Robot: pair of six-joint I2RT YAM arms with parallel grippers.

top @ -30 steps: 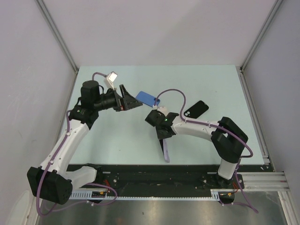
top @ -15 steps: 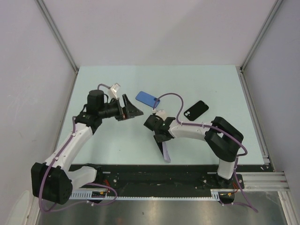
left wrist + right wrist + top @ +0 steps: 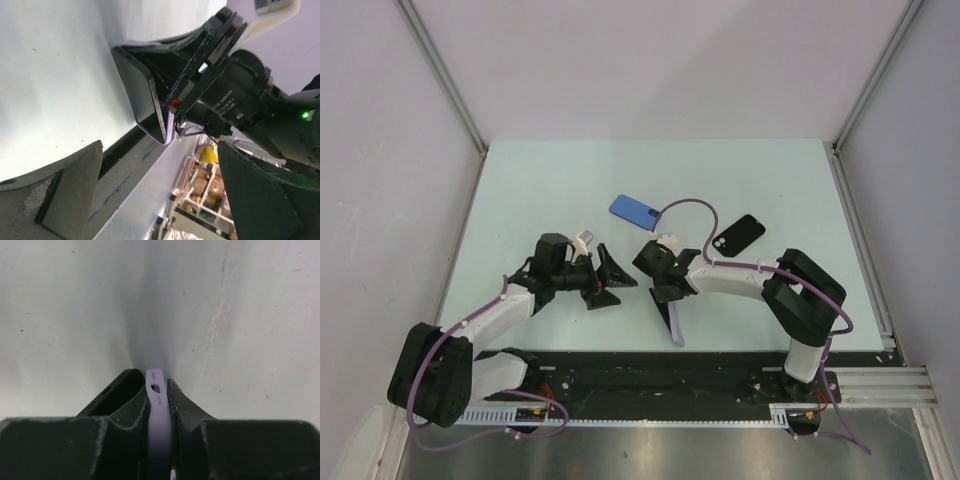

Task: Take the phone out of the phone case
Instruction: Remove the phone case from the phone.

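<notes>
A black phone beside a lavender phone case (image 3: 673, 322) stands on edge near the table's front. My right gripper (image 3: 669, 300) is shut on the case from above. In the right wrist view the fingers (image 3: 182, 402) pinch the case's thin lavender rim (image 3: 157, 395), and the black phone (image 3: 111, 394) lies outside the left finger. My left gripper (image 3: 620, 287) is low over the table just left of the phone, open and holding nothing. The left wrist view shows the dark phone (image 3: 137, 92) with the lavender case edge (image 3: 171, 131) beyond its open fingers (image 3: 75, 190).
A blue phone case (image 3: 635, 210) lies flat behind the grippers at mid-table. A black phone or case (image 3: 738, 233) lies to the right of it. The table's black front rail (image 3: 650, 365) runs just in front of the standing phone.
My left arm has dropped from high above the blue case down and toward the front, staying open. The right gripper has tightened on the case and barely moved.
</notes>
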